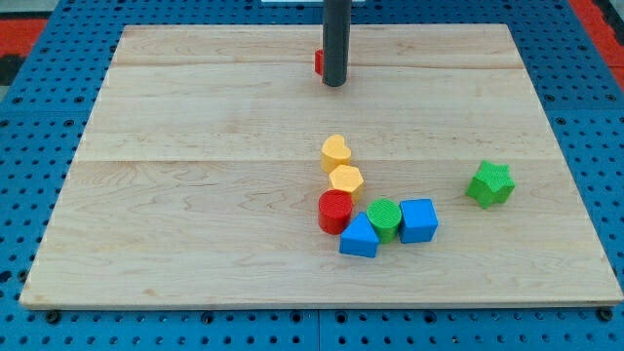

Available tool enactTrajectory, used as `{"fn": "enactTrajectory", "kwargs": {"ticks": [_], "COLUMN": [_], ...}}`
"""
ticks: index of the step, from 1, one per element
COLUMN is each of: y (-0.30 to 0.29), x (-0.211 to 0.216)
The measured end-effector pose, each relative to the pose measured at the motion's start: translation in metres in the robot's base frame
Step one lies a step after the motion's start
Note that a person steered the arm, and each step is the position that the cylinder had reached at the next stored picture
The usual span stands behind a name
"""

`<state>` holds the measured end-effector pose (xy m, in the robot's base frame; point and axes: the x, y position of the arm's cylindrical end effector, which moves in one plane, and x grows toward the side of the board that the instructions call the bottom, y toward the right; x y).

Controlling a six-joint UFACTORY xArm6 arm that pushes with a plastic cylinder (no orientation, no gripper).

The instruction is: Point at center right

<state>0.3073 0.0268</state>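
My tip [334, 84] rests on the wooden board [195, 175] near the view's top centre. A red block [319, 61] sits just behind the rod, mostly hidden by it. Below, near the board's middle, stands a cluster: a yellow heart block [335, 151], a yellow hexagon block [345, 179], a red cylinder [334, 210], a green cylinder [384, 217], a blue block [359, 237] and a blue cube [419, 219]. A green star-shaped block [490, 183] sits alone at the view's right, far from my tip.
The board lies on a blue perforated table [39, 195]. A red strip [19, 24] shows at the view's top left corner and another [597, 19] at the top right.
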Motion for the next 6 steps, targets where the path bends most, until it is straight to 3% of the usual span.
{"fn": "enactTrajectory", "kwargs": {"ticks": [3,5,6], "y": [0.024,0.165,0.194], "x": [0.008,0.012,0.073]}}
